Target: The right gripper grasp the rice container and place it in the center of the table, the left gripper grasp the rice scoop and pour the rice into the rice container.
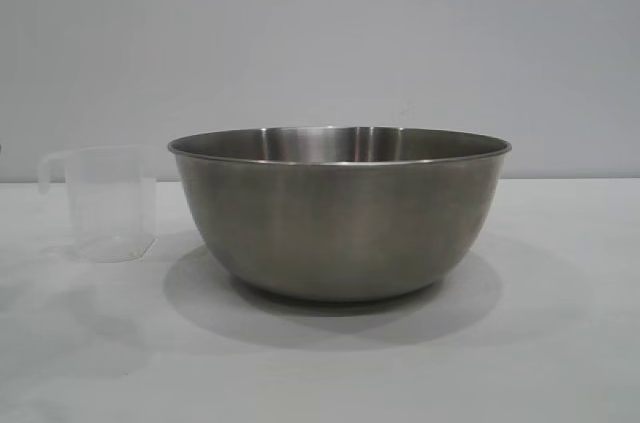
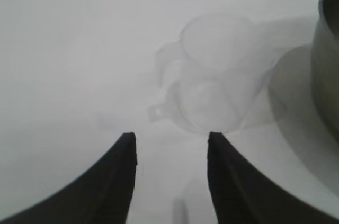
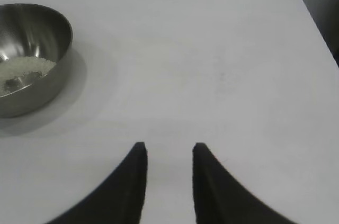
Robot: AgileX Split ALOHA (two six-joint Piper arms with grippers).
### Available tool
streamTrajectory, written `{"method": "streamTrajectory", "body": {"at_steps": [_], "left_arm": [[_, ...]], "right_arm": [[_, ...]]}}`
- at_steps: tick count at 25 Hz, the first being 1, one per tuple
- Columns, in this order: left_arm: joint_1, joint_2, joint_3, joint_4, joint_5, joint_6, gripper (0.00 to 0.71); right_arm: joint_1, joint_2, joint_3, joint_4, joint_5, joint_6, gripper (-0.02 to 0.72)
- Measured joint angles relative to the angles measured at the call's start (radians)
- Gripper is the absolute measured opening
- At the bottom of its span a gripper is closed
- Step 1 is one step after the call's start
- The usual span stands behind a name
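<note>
Rice (image 3: 24, 69) lies in the bottom of the rice container (image 1: 340, 213), a small pale heap on the shiny metal; you can see it only in the right wrist view, because the outside view looks at the bowl from the side and its wall hides the inside. The rice container is a big round steel bowl, and it stands upright on the table (image 1: 560, 343) in the middle of the outside view, with a soft shadow under it.

The rice scoop (image 1: 105, 205) is a little see-through plastic cup with a loop handle; it stands upright on the table just beside the bowl, on the left in the outside view, with a small gap between them. Its handle points away from the bowl. The cup looks empty — no grains show through its wall.

The left gripper (image 2: 170, 144) is near the scoop but not touching it; its two black fingers (image 2: 124, 155) are partly apart and hold nothing — the cup sits past their tips, with bare table in between.

The right gripper (image 3: 168, 152) is over a bare part of the table, well away from the bowl; its fingers are also partly apart, a bit narrower, and nothing is in them. No arm shows in the outside view.
</note>
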Motion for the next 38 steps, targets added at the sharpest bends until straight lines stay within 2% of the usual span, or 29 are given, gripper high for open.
{"method": "streamTrajectory", "body": {"at_steps": [6,13,18,24,29,38], "left_arm": [[0.0,0.0,0.0,-0.008,0.011,0.0,0.273],[0.0,0.0,0.0,-0.047,0.178,0.031,0.273],[0.0,0.0,-0.007,-0.076,0.215,0.044,0.273],[0.0,0.0,-0.126,-0.139,0.41,0.152,0.273],[0.0,-0.033,-0.207,-0.144,0.558,0.186,0.273],[0.0,-0.364,-0.287,-0.144,0.887,0.242,0.273]], "right_arm": [[0.0,0.0,0.0,0.0,0.0,0.0,0.219],[0.0,0.0,0.0,0.0,0.0,0.0,0.219],[0.0,0.0,0.0,0.0,0.0,0.0,0.219],[0.0,0.0,0.0,0.0,0.0,0.0,0.219],[0.0,0.0,0.0,0.0,0.0,0.0,0.219],[0.0,0.0,0.0,0.0,0.0,0.0,0.219]]}}
